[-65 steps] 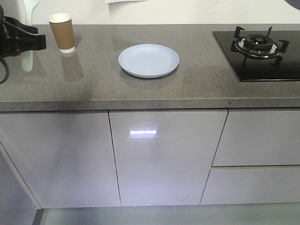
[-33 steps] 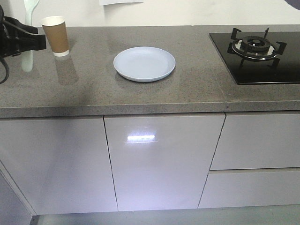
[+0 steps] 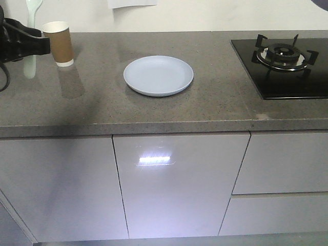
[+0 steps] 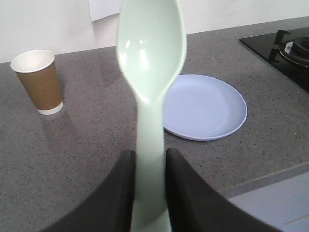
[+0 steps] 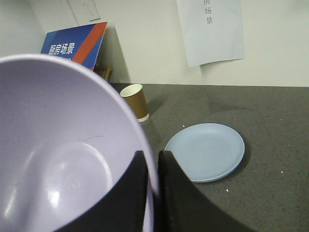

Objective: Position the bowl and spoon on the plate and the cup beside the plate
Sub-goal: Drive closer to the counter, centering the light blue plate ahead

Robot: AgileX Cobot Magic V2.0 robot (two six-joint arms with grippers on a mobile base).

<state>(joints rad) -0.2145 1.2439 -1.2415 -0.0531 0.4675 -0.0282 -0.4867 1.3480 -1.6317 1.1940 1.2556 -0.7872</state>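
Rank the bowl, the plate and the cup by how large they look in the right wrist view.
1. bowl: fills the left half, but the right gripper holds it right at the camera, so its true size is unsure.
2. plate: clearly wider than the cup.
3. cup: smallest, farthest back.

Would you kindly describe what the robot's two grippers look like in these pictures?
The left gripper has two matte black fingers with rounded tips, broadening toward the base. The right gripper looks the same: smooth, black, unmarked. In the front view a black cable loops beside the left one's black housing.
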